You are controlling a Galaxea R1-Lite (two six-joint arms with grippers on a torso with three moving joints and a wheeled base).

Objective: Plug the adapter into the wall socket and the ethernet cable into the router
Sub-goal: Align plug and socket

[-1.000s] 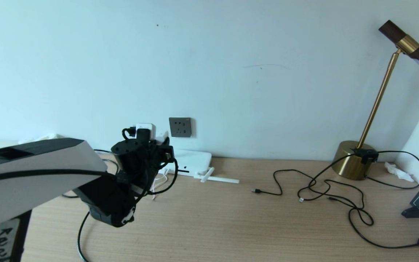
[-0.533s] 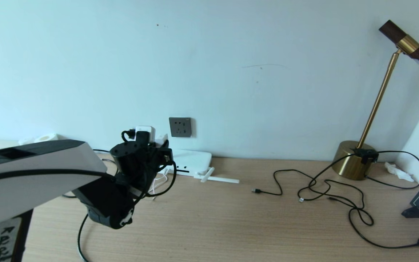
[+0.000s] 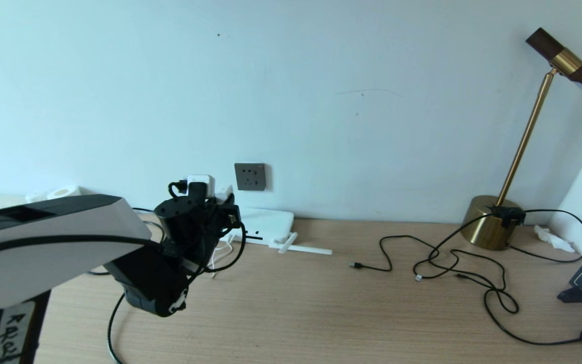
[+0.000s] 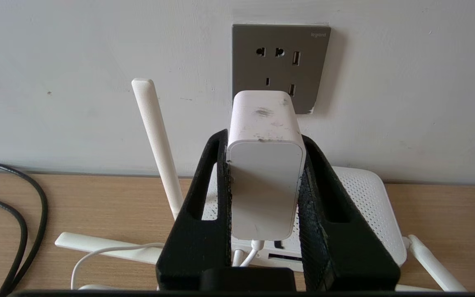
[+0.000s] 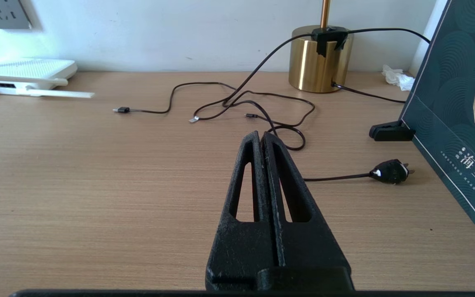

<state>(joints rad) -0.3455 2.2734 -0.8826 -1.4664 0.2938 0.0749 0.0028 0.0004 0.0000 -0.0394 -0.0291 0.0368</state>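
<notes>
The adapter [image 4: 265,165] sat squeezed between the two black fingers [image 4: 204,206] of the left gripper [image 3: 205,189], up off the desk [image 3: 321,313], near its back edge and left of the middle. The left arm reached up and forward from the left, pointing the adapter at the wall. In the left wrist view the adapter was right in front of the wall socket [image 4: 281,62], covering its lower part; whether they touched could not be told. In the head view the wall socket [image 3: 250,176] was just to the right of the adapter [image 3: 201,181]. The left wrist view showed the thin white cord [image 4: 109,252] hanging from the adapter, one router antenna standing upright, and a thick black cable [image 4: 23,231] by the desk's left side. The router [image 3: 268,227] lay flat by the back edge under the socket. Only the right wrist view showed the right gripper [image 5: 261,138], with its fingers pressed together, holding nothing, over the desk's right part. Thin black cables [image 3: 452,263] lay there near a gold lamp [image 3: 493,222].
</notes>
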